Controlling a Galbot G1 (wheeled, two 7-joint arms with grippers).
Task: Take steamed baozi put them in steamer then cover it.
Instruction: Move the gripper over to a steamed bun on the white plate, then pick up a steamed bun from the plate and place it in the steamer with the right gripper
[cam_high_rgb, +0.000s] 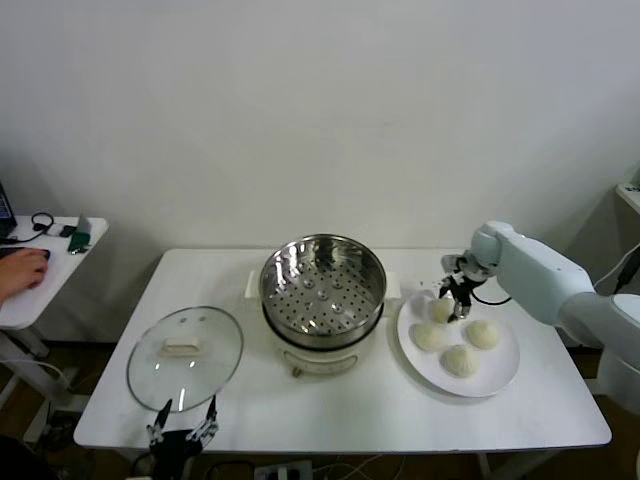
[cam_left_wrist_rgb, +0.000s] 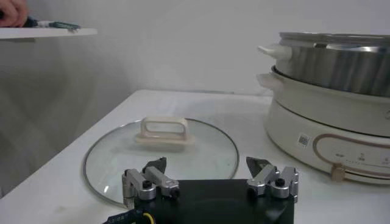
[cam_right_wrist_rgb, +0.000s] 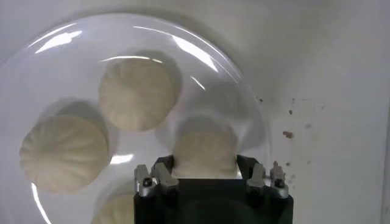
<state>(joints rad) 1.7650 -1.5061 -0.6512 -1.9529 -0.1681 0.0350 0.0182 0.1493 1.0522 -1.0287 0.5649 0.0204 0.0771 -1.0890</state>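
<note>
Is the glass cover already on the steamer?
No, the cover lies flat on the table to the left of the open steamer.

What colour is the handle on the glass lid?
Cream-white; the handle on the lid shows best in the left wrist view.

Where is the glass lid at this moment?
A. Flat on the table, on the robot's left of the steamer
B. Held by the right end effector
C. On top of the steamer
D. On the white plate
A: the glass lid lies flat on the table, handle up, beside the uncovered steamer, with the open left end effector just in front of it.
</note>
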